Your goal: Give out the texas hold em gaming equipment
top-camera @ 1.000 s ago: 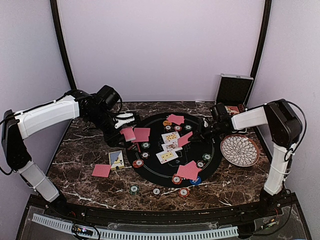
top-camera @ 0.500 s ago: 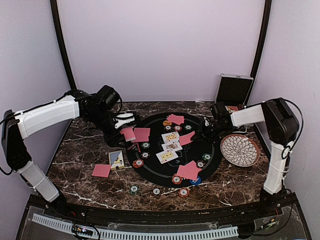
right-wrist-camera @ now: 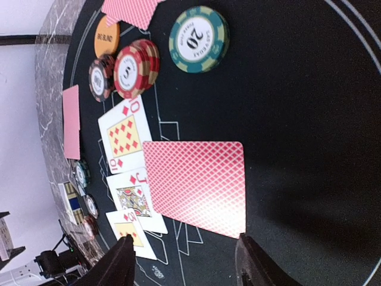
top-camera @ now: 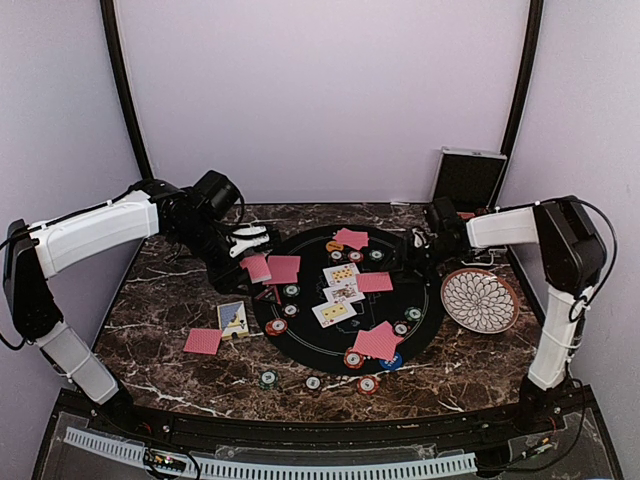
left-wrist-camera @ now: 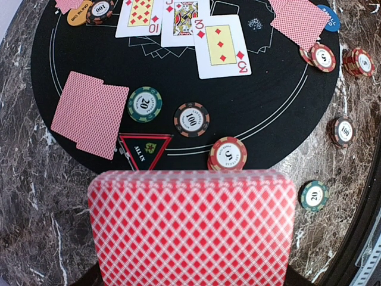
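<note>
The top camera sits high above the near edge, looking down over the whole marble table [top-camera: 160, 300]. The left wrist camera peers steeply down, close, past a red-backed deck [left-wrist-camera: 190, 232]. The right wrist camera skims low, rolled sideways. All share the three face-up cards [top-camera: 343, 292] on the black mat [top-camera: 310, 340].

The card back [right-wrist-camera: 193, 185] is red-latticed, the mat [right-wrist-camera: 297, 119] black, the chip [right-wrist-camera: 198, 39] green-and-white (table [top-camera: 160, 300]: brown, white-veined marble).

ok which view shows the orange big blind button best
right wrist: the orange button is biggest there, lettering readable, though a red-backed card hides one edge. left wrist has it at the top edge, beside a black chip. top view shows just a small orange dot.
</note>
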`<action>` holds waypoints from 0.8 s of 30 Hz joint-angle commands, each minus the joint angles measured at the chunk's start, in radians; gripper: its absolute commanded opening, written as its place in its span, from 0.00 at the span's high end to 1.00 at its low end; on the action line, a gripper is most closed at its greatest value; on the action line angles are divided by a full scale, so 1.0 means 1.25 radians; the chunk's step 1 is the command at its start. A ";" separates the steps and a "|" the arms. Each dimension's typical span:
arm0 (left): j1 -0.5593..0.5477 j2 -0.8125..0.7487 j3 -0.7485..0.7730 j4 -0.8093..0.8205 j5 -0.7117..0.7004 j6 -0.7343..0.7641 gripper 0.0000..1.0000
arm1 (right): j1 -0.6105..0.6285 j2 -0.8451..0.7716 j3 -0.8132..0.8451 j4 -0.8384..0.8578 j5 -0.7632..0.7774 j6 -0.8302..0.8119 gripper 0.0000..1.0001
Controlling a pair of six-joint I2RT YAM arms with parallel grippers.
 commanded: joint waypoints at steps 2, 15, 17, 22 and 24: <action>0.002 -0.001 0.030 -0.014 0.012 0.004 1.00 | 0.044 -0.091 0.062 -0.014 0.045 0.012 0.37; 0.003 0.003 0.043 -0.020 0.031 -0.007 1.00 | 0.293 -0.040 0.106 0.285 -0.105 0.223 0.20; 0.002 0.004 0.047 -0.021 0.037 -0.010 1.00 | 0.315 -0.025 0.108 0.344 -0.125 0.262 0.20; 0.002 0.006 0.052 -0.019 0.043 -0.016 1.00 | 0.355 0.010 0.124 0.433 -0.147 0.326 0.20; 0.002 0.005 0.053 -0.019 0.045 -0.018 1.00 | 0.365 0.024 0.129 0.464 -0.156 0.349 0.20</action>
